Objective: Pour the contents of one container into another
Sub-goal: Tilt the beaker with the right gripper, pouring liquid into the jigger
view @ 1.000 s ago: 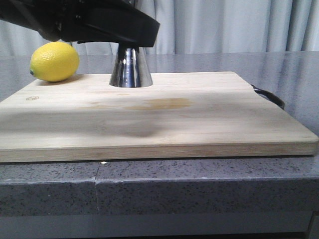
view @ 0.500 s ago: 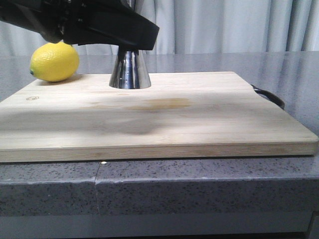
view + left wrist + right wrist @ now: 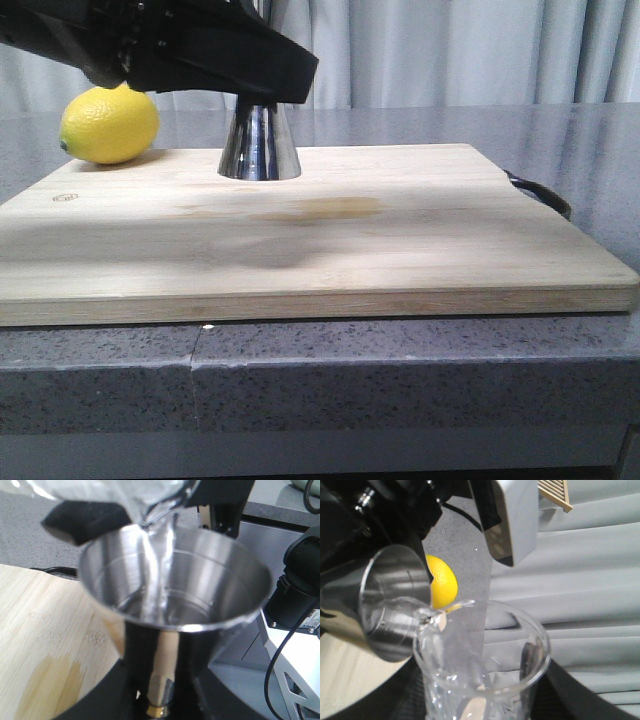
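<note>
Beaker (image 3: pixel 480 670) tipped in your right gripper's grasp, lip over the jigger (image 3: pixel 175 587), water streaming in, left gripper clamping the jigger's waist.

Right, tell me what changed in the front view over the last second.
Very little. The jigger is almost where it was a second ago, and the dark arm over it has barely moved. The lemon and board have not moved. The wrist views show the beaker tipped, pouring into the jigger.
</note>
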### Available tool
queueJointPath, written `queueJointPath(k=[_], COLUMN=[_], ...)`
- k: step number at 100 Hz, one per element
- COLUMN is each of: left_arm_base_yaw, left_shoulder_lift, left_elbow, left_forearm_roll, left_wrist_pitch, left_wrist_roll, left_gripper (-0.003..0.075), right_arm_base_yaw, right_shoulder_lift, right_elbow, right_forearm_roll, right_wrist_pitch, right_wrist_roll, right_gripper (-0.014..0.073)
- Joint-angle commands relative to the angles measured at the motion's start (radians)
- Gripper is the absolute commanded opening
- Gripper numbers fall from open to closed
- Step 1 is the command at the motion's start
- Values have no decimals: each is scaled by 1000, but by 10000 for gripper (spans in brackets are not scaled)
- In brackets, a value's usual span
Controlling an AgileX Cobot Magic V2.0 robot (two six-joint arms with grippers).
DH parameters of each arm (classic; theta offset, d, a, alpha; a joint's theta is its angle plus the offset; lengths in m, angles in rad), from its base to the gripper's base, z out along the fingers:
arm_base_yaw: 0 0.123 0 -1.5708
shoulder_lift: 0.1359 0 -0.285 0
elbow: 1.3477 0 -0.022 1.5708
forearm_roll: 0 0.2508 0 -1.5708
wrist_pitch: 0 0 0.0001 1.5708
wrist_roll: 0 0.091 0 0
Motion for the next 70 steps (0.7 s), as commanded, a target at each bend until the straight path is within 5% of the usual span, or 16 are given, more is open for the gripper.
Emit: queueJointPath(k=[1,70], left_arm_base_yaw=[-10,-10], left_shoulder_lift=[-31,-31], left_elbow=[-27,-27], left_forearm_roll=[-74,-74], left_wrist_pitch=[40,40], left_wrist_roll=[-8,-8], left_gripper=[-20,-20], right_arm_base_yaw=[1,1], right_shoulder_lift=[-34,-34], right_elbow=[-36,-37], right_forearm_roll=[22,21], right_wrist_pitch=[12,22], right_wrist_roll=[-34,-98], right_gripper=[201,201])
